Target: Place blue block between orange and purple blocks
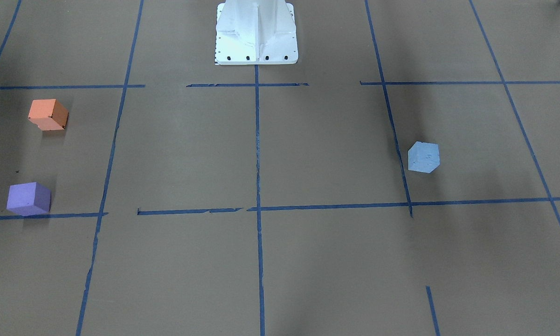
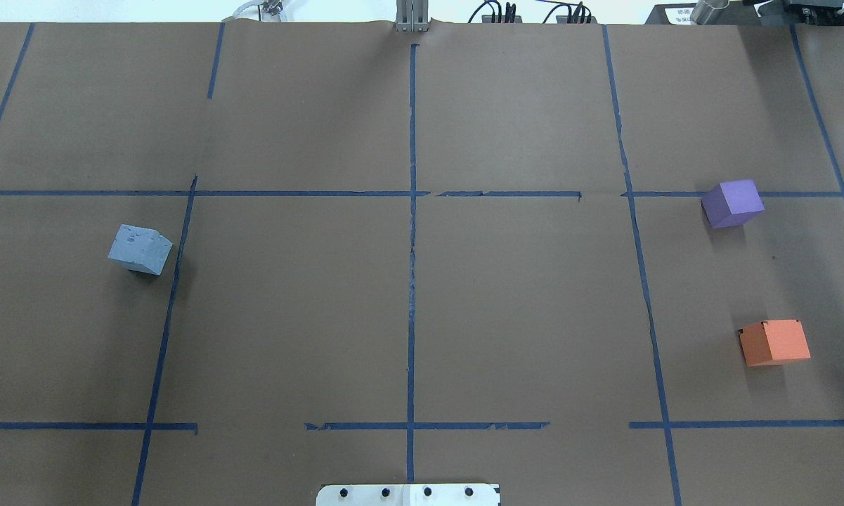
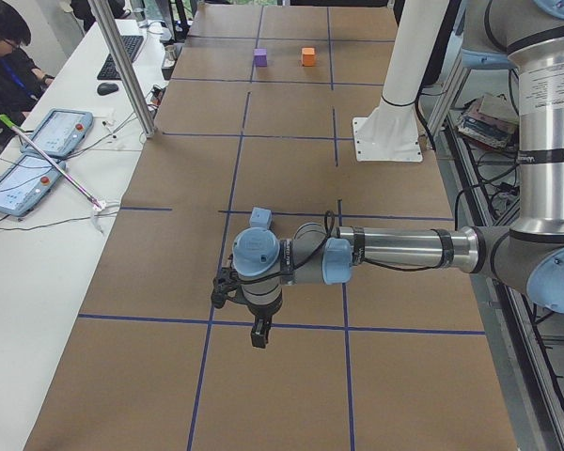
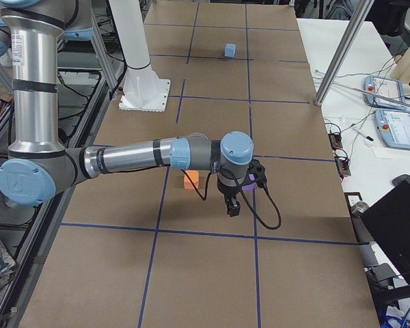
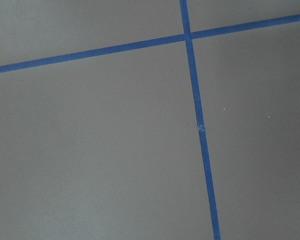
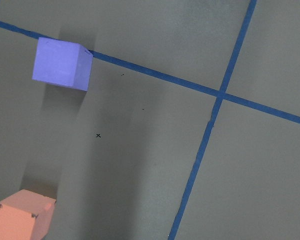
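The blue block [image 1: 423,157] sits alone on the brown table on my left side; it also shows in the overhead view [image 2: 140,249]. The orange block [image 1: 48,115] and the purple block [image 1: 28,199] stand apart from each other on my right side, with a bare gap between them [image 2: 774,342] [image 2: 732,203]. My left gripper [image 3: 258,334] hangs above the table near the blue block [image 3: 260,218]. My right gripper [image 4: 232,205] hangs near the orange block [image 4: 190,180] and purple block [image 6: 61,63]. I cannot tell whether either gripper is open or shut.
The white robot base [image 1: 256,32] stands at the table's middle edge. Blue tape lines [image 2: 412,246] form a grid on the table. An operator [image 3: 5,56] with tablets sits at a side desk, and a metal pole [image 3: 122,66] stands at the table's edge.
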You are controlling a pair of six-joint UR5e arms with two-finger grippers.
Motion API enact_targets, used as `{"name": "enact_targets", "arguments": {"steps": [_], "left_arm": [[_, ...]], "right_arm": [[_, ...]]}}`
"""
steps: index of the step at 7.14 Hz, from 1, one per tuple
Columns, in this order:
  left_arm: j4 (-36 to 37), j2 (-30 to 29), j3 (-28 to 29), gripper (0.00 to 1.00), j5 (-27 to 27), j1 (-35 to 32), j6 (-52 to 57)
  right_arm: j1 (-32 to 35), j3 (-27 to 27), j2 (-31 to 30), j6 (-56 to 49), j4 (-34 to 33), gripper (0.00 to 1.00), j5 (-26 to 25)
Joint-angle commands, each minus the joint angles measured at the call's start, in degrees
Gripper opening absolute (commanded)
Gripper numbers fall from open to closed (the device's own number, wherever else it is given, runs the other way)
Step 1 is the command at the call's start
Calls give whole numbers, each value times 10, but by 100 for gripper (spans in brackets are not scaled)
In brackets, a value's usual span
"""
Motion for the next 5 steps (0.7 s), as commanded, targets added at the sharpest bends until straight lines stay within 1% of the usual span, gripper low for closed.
{"name": "enact_targets", "arguments": {"steps": [1,3,4,5], "left_arm": [[-1,1,-3,100,-2,0,1],[-3,-2,-5,100,1,8,-1],[-42,-32,-4,100,0,12,-4],[-108,-61,10,100,0,13,-7]], "right_arm": [[0,0,-1,1,0,100,0],[0,0,-1,2,0,100,0],[0,0,-1,2,0,100,0],[0,0,0,2,0,100,0]]}}
